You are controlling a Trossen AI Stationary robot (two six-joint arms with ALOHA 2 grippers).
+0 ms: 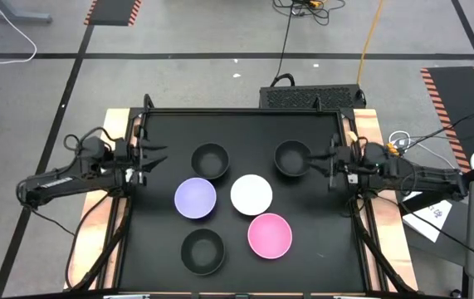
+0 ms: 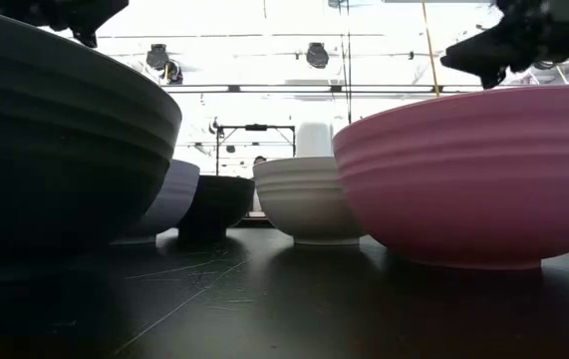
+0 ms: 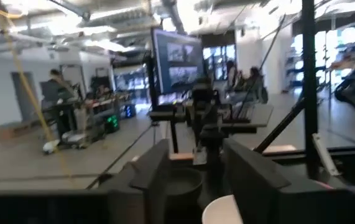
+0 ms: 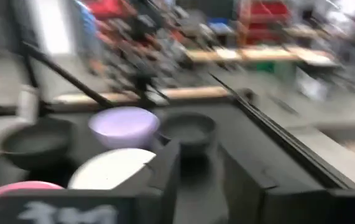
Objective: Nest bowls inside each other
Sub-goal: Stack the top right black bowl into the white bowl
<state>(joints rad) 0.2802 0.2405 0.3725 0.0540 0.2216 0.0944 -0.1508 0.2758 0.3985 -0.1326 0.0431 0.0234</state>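
Observation:
Six round bowls stand upright on their bases on the black table top. In the high view, one black bowl [image 1: 211,160] is far left, another black bowl [image 1: 293,158] far right, the lavender bowl [image 1: 195,198] and white bowl [image 1: 251,194] in the middle, the pink bowl [image 1: 270,235] and a third black bowl [image 1: 202,251] near. My left gripper [image 1: 157,157] is open, left of the far-left black bowl [image 3: 180,183]. My right gripper [image 1: 318,162] is open, just right of the far-right black bowl. Both hang above the table [image 2: 75,15] [image 2: 503,45].
A raised black frame [image 1: 245,112] rims the table, with wooden edges [image 1: 116,124] at either side. Free table room lies near left [image 1: 149,249] and near right [image 1: 328,241]. Cables and a box [image 1: 311,95] sit beyond the far edge. People and benches show in the room behind.

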